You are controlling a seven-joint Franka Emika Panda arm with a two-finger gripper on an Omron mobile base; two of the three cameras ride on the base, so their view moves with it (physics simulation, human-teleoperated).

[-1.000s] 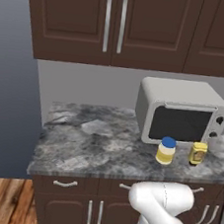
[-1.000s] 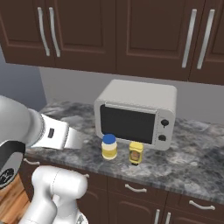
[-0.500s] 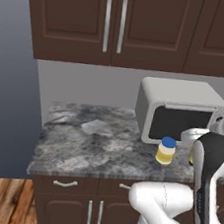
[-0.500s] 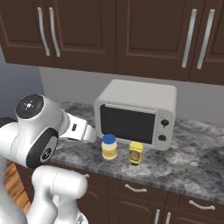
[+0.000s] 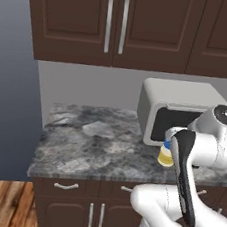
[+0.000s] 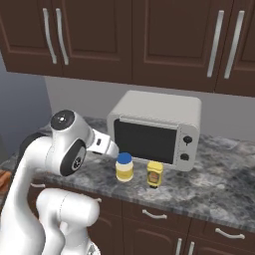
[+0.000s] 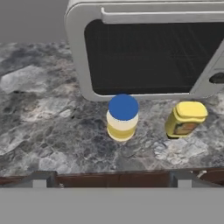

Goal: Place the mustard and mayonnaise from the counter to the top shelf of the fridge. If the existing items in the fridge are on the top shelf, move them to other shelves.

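Note:
The mayonnaise [image 6: 124, 167] is a pale yellow jar with a blue lid, standing on the granite counter in front of the microwave. The mustard [image 6: 155, 174], a squat yellow bottle, stands just to its right, a small gap between them. In the hand view the mayonnaise [image 7: 122, 117] sits near the centre and the mustard [image 7: 185, 119] to the right. My gripper [image 7: 110, 179] hovers above the counter's front edge, short of both, open with its fingertips [image 7: 39, 178] far apart and nothing between them. In the left base view the mayonnaise [image 5: 166, 154] peeks out beside my arm, which hides the mustard.
A grey microwave [image 6: 157, 129] with a dark door stands right behind both containers. Dark wood cabinets [image 6: 149, 35] hang above, and drawers [image 6: 154, 215] sit under the granite counter [image 5: 91, 143]. A blue-grey wall [image 5: 11, 83] bounds the counter's left end.
My arm has swung up and forward over the counter, its elbow and forearm rising into both base views and now covering the mustard in the left one. The jar and bottle have not moved.

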